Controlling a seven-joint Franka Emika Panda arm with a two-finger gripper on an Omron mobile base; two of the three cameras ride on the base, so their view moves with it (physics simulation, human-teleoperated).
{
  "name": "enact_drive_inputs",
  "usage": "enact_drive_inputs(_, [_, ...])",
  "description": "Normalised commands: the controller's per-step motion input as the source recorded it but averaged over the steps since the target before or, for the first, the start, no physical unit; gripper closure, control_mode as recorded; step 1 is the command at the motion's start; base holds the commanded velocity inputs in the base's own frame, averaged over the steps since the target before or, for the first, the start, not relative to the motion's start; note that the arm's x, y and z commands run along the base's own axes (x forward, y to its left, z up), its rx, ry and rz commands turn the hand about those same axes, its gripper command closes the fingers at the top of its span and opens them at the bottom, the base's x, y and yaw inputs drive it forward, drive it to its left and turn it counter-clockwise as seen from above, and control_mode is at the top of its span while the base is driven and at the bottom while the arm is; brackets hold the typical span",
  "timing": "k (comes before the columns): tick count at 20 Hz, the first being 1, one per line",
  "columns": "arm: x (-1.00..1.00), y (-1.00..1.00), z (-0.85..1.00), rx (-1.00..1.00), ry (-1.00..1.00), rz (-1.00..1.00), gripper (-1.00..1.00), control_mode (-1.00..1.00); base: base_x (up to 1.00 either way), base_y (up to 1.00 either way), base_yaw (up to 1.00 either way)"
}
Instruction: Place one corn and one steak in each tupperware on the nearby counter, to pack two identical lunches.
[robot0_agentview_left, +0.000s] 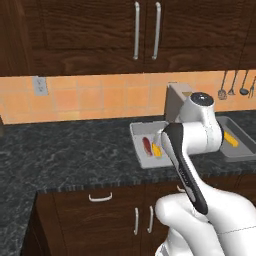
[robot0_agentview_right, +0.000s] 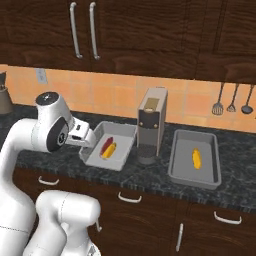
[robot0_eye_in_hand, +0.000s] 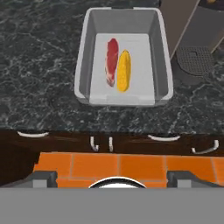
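Note:
The left tupperware (robot0_eye_in_hand: 123, 99) (robot0_agentview_right: 96, 159) (robot0_agentview_left: 136, 142) holds one dark-red steak (robot0_eye_in_hand: 112, 65) (robot0_agentview_right: 106, 146) (robot0_agentview_left: 146, 145) and one yellow corn (robot0_eye_in_hand: 124, 71) (robot0_agentview_right: 111, 148) (robot0_agentview_left: 156, 149), lying side by side. The right tupperware (robot0_agentview_right: 177, 170) (robot0_agentview_left: 246, 152) holds a single corn (robot0_agentview_right: 197, 158) (robot0_agentview_left: 230, 138). My gripper (robot0_eye_in_hand: 113, 178) is open and empty. It hangs above the front edge of the counter (robot0_eye_in_hand: 39, 57), on the near side of the left tupperware. In the right base view my hand (robot0_agentview_right: 82, 135) sits just left of that container. In the left base view my arm covers part of both containers.
A coffee machine (robot0_agentview_right: 151, 125) (robot0_agentview_left: 175, 100) stands on the counter between the two containers. Drawers with curved silver handles (robot0_eye_in_hand: 31, 134) run below the edge. Utensils (robot0_agentview_right: 231, 100) hang on the tiled wall at the right. A dark object (robot0_agentview_right: 4, 100) stands at the far left.

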Motion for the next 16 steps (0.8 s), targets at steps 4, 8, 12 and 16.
enact_drive_inputs(4, [0.0, 0.0, 0.0, 0.0, 0.0, 0.0, -1.0, 1.0, -1.0, -0.28, -0.42])
enact_drive_inputs(8, [0.0, 0.0, 0.0, 0.0, 0.0, 0.0, -1.0, 1.0, -0.91, -0.14, -0.72])
enact_drive_inputs(12, [0.0, 0.0, 0.0, 0.0, 0.0, 0.0, -1.0, 1.0, -0.54, -0.55, -0.71])
enact_drive_inputs(16, [0.0, 0.0, 0.0, 0.0, 0.0, 0.0, -1.0, 1.0, -0.07, -1.0, -0.61])
